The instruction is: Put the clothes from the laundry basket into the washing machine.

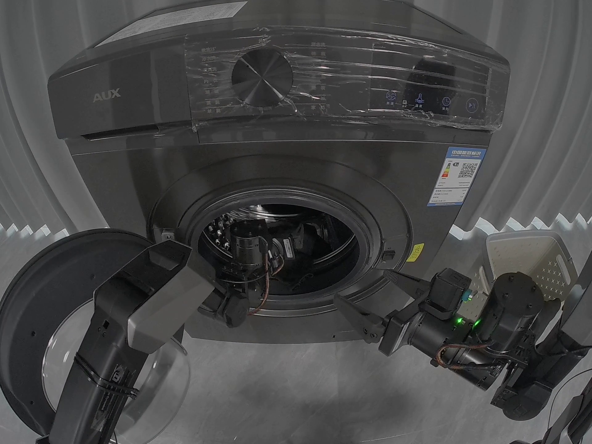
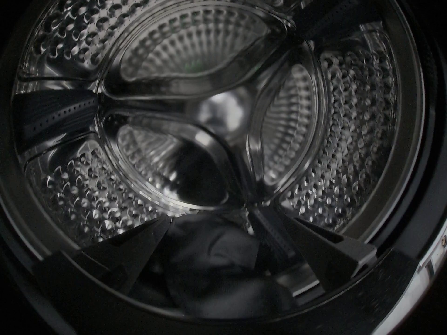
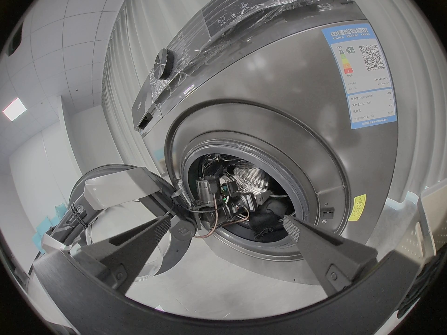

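Note:
The grey washing machine [image 1: 277,155] stands with its round door [image 1: 49,316] swung out to the left. My left arm reaches through the opening into the steel drum [image 2: 195,47]. There my left gripper [image 2: 210,216] is open, fingers spread wide over a dark garment [image 2: 214,266] that lies on the drum floor. The same dark garment [image 3: 272,210] shows inside the opening from the right wrist view. My right gripper [image 1: 362,286] hovers open and holding nothing just outside the machine's lower right front. The white laundry basket [image 1: 536,260] sits to the right behind that arm; its contents are hidden.
Pleated white curtains [image 1: 542,94] hang behind and beside the machine. Bare grey floor [image 1: 296,390] stretches in front of it. The open door takes up the space at lower left, close to my left forearm.

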Available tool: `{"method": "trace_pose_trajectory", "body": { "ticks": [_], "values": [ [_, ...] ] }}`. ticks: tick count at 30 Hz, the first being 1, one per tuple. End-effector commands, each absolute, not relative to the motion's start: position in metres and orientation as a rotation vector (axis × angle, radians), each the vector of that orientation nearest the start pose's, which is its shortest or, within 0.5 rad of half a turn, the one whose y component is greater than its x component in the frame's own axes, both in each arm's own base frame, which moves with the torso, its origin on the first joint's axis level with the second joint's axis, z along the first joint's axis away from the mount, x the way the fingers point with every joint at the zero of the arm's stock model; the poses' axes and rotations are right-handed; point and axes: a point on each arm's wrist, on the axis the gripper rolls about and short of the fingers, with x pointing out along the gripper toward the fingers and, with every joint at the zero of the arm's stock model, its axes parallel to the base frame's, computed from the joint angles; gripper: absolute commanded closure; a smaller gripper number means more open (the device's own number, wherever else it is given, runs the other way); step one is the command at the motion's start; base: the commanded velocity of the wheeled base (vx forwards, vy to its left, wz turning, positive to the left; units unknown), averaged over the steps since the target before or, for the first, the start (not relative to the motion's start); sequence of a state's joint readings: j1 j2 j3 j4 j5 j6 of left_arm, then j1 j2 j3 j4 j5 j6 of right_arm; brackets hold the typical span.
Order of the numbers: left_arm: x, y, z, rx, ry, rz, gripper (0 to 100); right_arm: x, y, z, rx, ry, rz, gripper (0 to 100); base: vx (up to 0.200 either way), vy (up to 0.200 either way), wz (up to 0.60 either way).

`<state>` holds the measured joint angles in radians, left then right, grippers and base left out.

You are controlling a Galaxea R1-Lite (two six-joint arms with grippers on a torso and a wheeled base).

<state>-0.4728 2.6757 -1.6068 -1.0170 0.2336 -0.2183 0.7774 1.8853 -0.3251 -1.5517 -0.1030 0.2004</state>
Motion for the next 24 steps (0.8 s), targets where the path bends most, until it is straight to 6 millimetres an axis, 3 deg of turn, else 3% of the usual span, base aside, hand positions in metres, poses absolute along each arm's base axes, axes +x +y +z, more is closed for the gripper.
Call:
{"method": "trace_pose_trajectory", "body": {
  "ticks": [1,8,19,20,24],
  "values": [
    [0.448,-0.236,0.001,-0.172,0.15,-0.266,0,0.196,0.19,0.111,0.19,0.075,0.672,0,0.0,0.0,0.0],
    [0.435,-0.243,-0.018,-0.148,0.219,-0.321,0,0.196,0.19,0.11,0.187,0.077,0.672,0,0.0,0.0,0.0],
    [0.436,-0.243,-0.04,-0.127,0.259,-0.32,0,0.196,0.191,0.11,0.189,0.076,0.673,0,0.0,0.0,0.0],
    [0.436,-0.243,-0.04,-0.128,0.257,-0.32,100,0.196,0.191,0.11,0.188,0.076,0.675,0,0.0,0.0,0.0],
    [0.438,-0.245,-0.041,-0.128,0.257,-0.322,100,0.196,0.191,0.11,0.188,0.076,0.675,0,0.0,0.0,0.0]
  ]
}}
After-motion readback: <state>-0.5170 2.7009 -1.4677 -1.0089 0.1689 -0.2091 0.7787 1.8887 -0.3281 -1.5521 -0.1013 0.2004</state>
